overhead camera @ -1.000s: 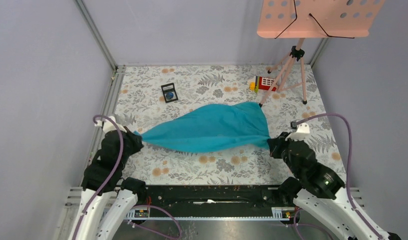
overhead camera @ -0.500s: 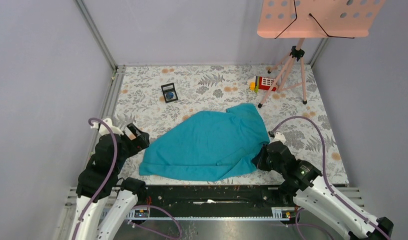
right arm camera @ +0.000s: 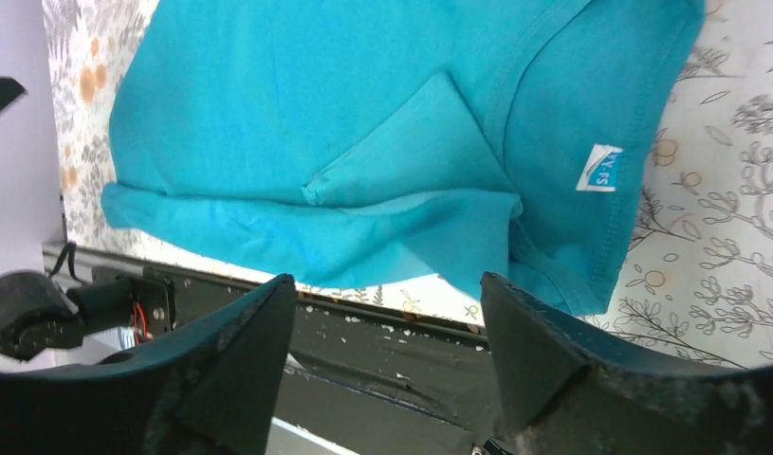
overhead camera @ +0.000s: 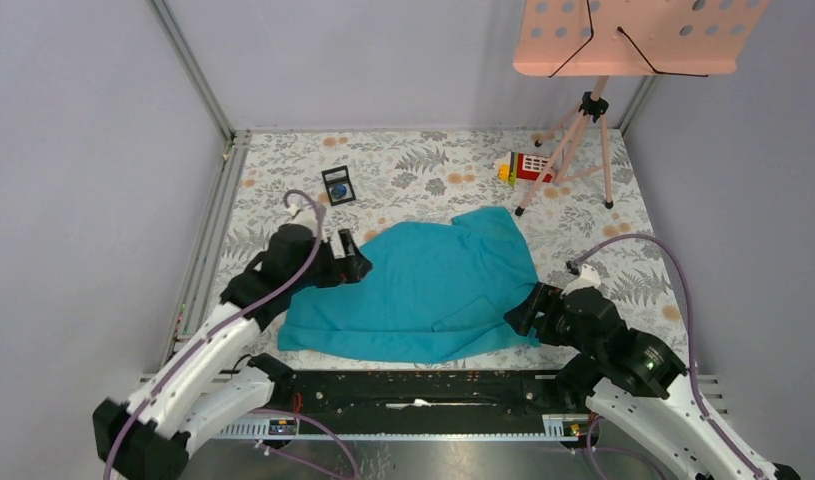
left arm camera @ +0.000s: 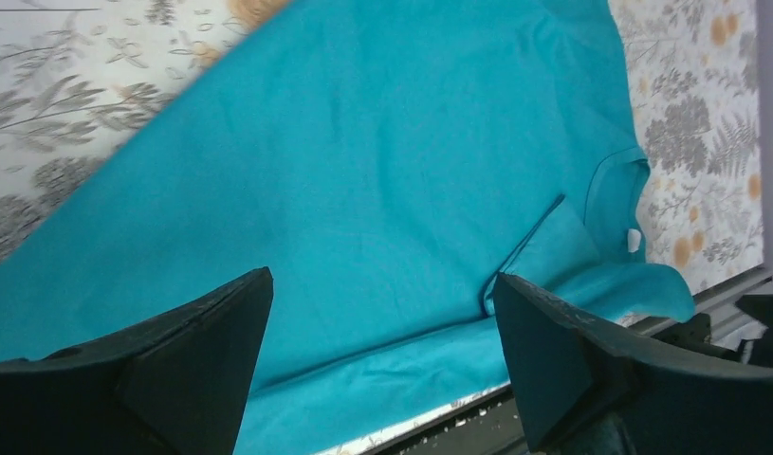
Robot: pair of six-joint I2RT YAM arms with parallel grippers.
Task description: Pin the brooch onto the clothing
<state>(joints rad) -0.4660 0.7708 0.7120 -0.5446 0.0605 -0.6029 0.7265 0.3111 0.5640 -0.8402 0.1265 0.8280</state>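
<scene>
The clothing (overhead camera: 423, 290), a teal T-shirt, lies spread and partly folded on the flowered table. Its white neck label (right arm camera: 598, 168) shows in the right wrist view. The brooch (overhead camera: 338, 188), a tiny dark-blue disc, sits inside a small black square frame at the back left, away from both arms. My left gripper (overhead camera: 355, 258) hovers open over the shirt's left part, teal cloth (left arm camera: 363, 161) showing below its wide-apart jaws (left arm camera: 382, 280). My right gripper (overhead camera: 521, 310) stands open at the shirt's near right corner, with nothing between its fingers (right arm camera: 387, 280).
The black square frame (overhead camera: 345, 199) holds the brooch. A pink music stand (overhead camera: 628, 35) on a tripod stands at the back right, a red and yellow toy (overhead camera: 523, 165) beside its legs. A black rail (overhead camera: 423, 395) runs along the near table edge.
Both grippers have let go of the shirt, which dropped from a stretched band to lie flat. The left arm has swung forward and right over the cloth. The right gripper opened.
</scene>
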